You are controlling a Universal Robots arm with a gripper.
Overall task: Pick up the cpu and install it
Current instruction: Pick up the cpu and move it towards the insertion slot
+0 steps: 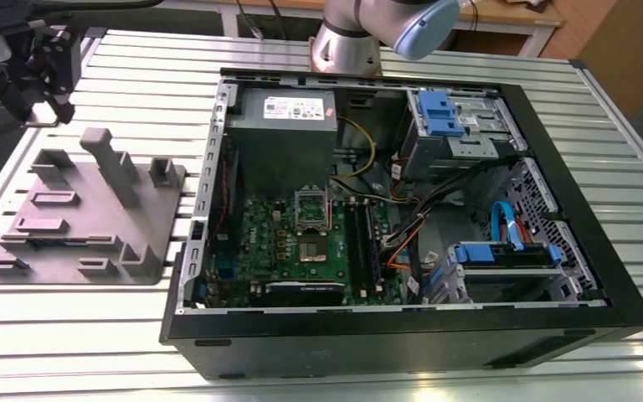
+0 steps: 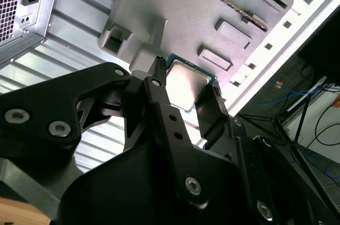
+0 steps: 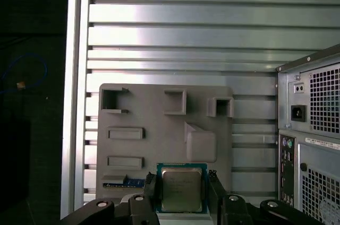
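Observation:
The cpu [image 3: 181,189] [image 2: 186,83] is a small square chip with a silvery metal top and a green rim. My gripper [image 3: 182,192] [image 2: 185,91] is shut on it, one black finger against each of two opposite edges. In the exterior view the gripper [image 1: 56,105] hangs above the far end of the grey fixture plate [image 1: 76,226], off the exterior view's left of the open computer case [image 1: 411,331]. Inside the case lies the green motherboard [image 1: 282,243], with its metal socket frame [image 1: 312,211] standing open.
The grey fixture plate [image 3: 149,145] [image 2: 175,2] with its raised blocks and slots lies below the held chip on the slatted metal table [image 1: 98,318]. The case's rear panel [image 3: 311,129] stands close beside the plate. Cables, blue drive bays [image 1: 455,113] and the power supply [image 1: 288,113] fill the case.

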